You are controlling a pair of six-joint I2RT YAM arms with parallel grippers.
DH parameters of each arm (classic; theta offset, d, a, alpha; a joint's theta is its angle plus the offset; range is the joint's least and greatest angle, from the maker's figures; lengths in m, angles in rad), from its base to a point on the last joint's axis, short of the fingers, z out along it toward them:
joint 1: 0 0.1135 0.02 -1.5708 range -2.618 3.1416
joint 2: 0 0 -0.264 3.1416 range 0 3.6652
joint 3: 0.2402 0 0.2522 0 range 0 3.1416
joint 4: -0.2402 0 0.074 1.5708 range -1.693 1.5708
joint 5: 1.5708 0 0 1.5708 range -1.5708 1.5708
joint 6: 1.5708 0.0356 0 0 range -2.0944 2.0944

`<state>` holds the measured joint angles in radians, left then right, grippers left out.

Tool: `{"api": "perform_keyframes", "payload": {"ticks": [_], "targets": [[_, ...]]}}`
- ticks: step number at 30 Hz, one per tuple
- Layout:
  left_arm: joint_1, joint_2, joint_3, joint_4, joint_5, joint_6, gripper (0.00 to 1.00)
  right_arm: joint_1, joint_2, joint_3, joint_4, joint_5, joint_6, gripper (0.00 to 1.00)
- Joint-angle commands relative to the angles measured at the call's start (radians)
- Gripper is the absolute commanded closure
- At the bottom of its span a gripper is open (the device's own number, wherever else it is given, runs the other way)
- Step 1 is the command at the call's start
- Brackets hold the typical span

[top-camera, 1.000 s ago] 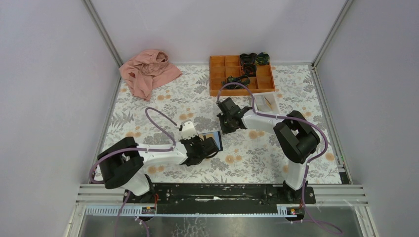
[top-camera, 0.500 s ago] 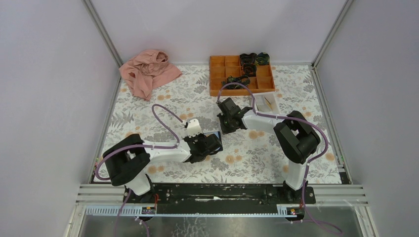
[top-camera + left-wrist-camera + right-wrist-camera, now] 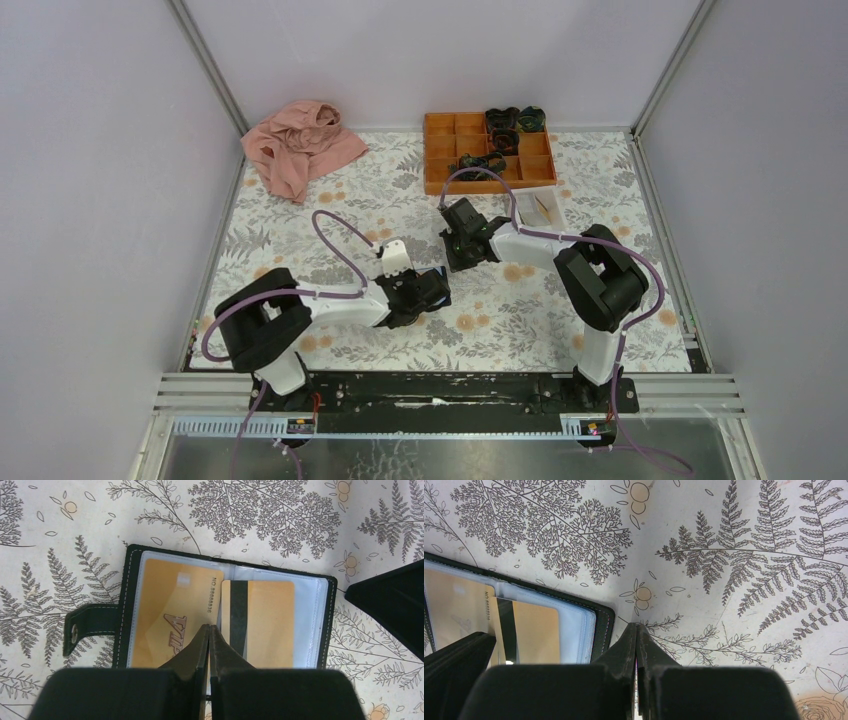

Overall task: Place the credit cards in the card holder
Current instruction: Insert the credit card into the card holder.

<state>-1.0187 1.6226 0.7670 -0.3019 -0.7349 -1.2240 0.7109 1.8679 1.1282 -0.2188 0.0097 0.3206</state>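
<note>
The left gripper [image 3: 209, 627] had its two fingers pressed flat together with nothing between them, the tips poised over the middle of the open card holder [image 3: 128, 590], right at the line where the two credit cards met. On one side of those tips lay the gold card [image 3: 167, 610] showing raised lettering and a number down its edge, and on the other the card with a black stripe [image 3: 270, 625], turned the other way up. Both lay within the holder's black stitched border, against its pale clear pockets; whether the striped one sat inside a sleeve or merely on top, I could not tell. The holder's snap strap [image 3: 92, 622] stuck out flat on the side of the lettered card. The right gripper [image 3: 636, 626] was likewise closed and empty, its tips just beside the holder's outer edge on the striped card's side, over the fern-printed table cover [image 3: 560, 300]. Farther back stood a small white tray [image 3: 540, 210], then an orange compartment tray [image 3: 440, 150] with dark items in some cells, and a pink cloth [image 3: 300, 145] crumpled at the far left corner.
</note>
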Motion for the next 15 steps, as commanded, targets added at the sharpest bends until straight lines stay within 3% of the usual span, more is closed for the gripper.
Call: {"api": "perform_keyframes", "payload": {"ticks": [1, 15], "targets": [[0.008, 0.018, 0.015, 0.035, 0.007, 0.012, 0.96, 0.018, 0.076, -0.065, -0.088, -0.011, 0.009, 1.0], [0.009, 0.001, -0.016, 0.107, 0.005, 0.035, 0.96, 0.017, 0.077, -0.068, -0.085, -0.021, 0.008, 1.0]]}}
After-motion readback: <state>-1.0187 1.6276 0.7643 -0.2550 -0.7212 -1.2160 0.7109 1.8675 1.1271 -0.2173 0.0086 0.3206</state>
